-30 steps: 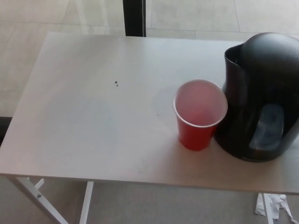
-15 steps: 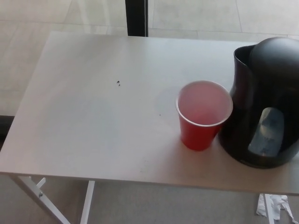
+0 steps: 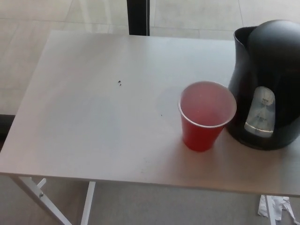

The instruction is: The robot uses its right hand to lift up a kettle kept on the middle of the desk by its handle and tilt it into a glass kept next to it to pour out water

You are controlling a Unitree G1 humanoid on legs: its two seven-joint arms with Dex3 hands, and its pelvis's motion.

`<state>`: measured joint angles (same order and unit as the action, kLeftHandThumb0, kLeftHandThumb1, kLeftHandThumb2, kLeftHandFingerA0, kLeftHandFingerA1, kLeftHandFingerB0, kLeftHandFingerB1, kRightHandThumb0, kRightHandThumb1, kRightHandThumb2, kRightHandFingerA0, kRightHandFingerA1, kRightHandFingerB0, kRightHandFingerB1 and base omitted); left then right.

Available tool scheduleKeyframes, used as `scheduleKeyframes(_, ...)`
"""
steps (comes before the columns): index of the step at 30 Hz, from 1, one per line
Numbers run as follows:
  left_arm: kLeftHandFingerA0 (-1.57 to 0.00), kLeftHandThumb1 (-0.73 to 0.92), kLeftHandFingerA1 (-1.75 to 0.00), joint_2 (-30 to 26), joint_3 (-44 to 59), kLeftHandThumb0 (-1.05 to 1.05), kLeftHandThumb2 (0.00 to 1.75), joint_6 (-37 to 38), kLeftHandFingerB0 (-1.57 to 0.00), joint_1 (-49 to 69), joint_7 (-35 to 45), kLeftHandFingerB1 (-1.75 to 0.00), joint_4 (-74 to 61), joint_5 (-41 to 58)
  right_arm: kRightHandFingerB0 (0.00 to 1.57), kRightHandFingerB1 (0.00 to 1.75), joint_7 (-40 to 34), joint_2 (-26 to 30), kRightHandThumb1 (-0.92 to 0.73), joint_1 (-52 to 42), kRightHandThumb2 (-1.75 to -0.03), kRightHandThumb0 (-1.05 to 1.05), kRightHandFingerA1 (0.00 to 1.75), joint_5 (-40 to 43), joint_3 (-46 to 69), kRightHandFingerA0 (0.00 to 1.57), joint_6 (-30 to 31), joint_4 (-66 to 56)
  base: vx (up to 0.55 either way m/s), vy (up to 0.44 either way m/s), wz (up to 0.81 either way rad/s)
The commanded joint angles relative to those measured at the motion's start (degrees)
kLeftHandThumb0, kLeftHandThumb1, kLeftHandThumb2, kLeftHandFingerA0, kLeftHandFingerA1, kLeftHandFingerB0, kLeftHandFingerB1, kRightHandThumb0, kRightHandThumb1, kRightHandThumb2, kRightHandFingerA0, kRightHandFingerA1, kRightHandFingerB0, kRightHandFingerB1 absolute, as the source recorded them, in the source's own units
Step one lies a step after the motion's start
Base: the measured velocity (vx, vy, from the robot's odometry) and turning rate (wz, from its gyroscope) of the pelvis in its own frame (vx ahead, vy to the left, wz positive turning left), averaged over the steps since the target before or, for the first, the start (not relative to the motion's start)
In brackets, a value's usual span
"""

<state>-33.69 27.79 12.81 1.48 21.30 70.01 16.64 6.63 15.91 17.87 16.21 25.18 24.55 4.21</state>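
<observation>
A pale grey desk (image 3: 93,122) fills most of the head view, its surface matte and a little smudged, with white legs showing under its near left corner. Beyond its far edge lies a light tiled floor (image 3: 33,18), and a dark upright post (image 3: 138,16) stands behind the desk near the middle of the top edge.

The black kettle (image 3: 267,79) is held roughly upright just above the right part of the desk, partly cut off by the right edge of the picture. Its domed lid is closed, its spout faces the far left, and a clear water window with a silvery frame shows on the side facing the camera. Its handle is not visible from here.

A red cup (image 3: 204,117) with a pale inside stands upright just left of the kettle and a little nearer the camera; whether the two touch cannot be told. The cup looks empty, though a thin layer of liquid could not be ruled out.

A crumpled white scrap (image 3: 276,206) lies on the floor below the desk's near right edge. Two tiny dark specks (image 3: 120,83) sit on the desk left of centre.

Neither robot hand shows in the picture, so how their fingers stand cannot be told.
</observation>
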Motion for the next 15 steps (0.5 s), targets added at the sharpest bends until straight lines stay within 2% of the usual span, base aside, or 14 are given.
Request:
scheduleKeyframes(1,-0.53,0.68,-0.62,-1.1,0.2,-0.69,1.07,0.2,-0.35,0.3,-0.1,-0.53,0.1,-0.2,0.75,1.70,-0.6,2.0,-0.43,3.9,-1.40,-0.07,1.75,0.5,0.0,1.01,-0.6,0.3,0.00,0.000,0.00)
scheduleKeyframes(5,-0.54,0.68,-0.62,-1.0,0.4,-0.69,1.07,0.2,-0.36,0.2,-0.1,-0.53,0.0,-0.1,0.76,1.70,-1.3,2.3,-0.43,5.6,-1.39,-0.07,1.75,-0.3,-0.3,1.01,-0.8,0.4,0.00,0.000,0.00)
scheduleKeyframes(6,-0.60,0.87,-0.51,-1.1,0.4,-0.72,0.66,0.2,-0.42,0.2,-0.1,-0.39,0.0,0.0,0.77,1.71,-1.2,2.4,-0.45,5.9,-1.39,-0.07,1.75,-0.3,-0.3,1.02,-1.1,0.4,0.00,0.000,0.00)
scheduleKeyframes(7,-0.53,0.69,-0.62,-1.1,0.6,-0.70,1.07,0.1,-0.35,0.2,0.0,-0.53,0.0,0.1,0.79,1.70,-0.8,2.4,-0.44,6.3,-1.41,-0.07,1.75,0.0,-0.1,1.04,-1.6,0.6,0.00,0.000,0.00)
scheduleKeyframes(10,-0.54,0.70,-0.63,-1.2,0.8,-0.71,1.06,-0.1,-0.35,0.2,0.3,-0.53,-0.2,0.3,0.77,1.70,-1.1,2.9,-0.46,7.0,-1.38,-0.08,1.75,-0.2,0.3,1.01,-1.6,0.8,0.00,0.000,0.00)
scheduleKeyframes(12,-0.54,0.71,-0.62,-1.3,0.6,-0.70,1.07,0.4,-0.34,0.2,0.3,-0.53,-0.3,0.1,0.82,1.66,-0.5,4.0,-0.43,7.9,-1.40,-0.08,1.75,0.0,0.8,1.04,-1.7,2.0,0.00,0.000,0.00)
scheduleKeyframes(15,-0.54,0.71,-0.62,-1.7,0.6,-0.71,1.07,0.1,-0.34,-0.1,0.0,-0.53,0.0,-0.1,0.80,1.66,0.1,4.8,-0.44,8.7,-1.42,-0.07,1.75,0.2,0.9,1.03,-1.7,2.8,0.00,0.000,0.00)
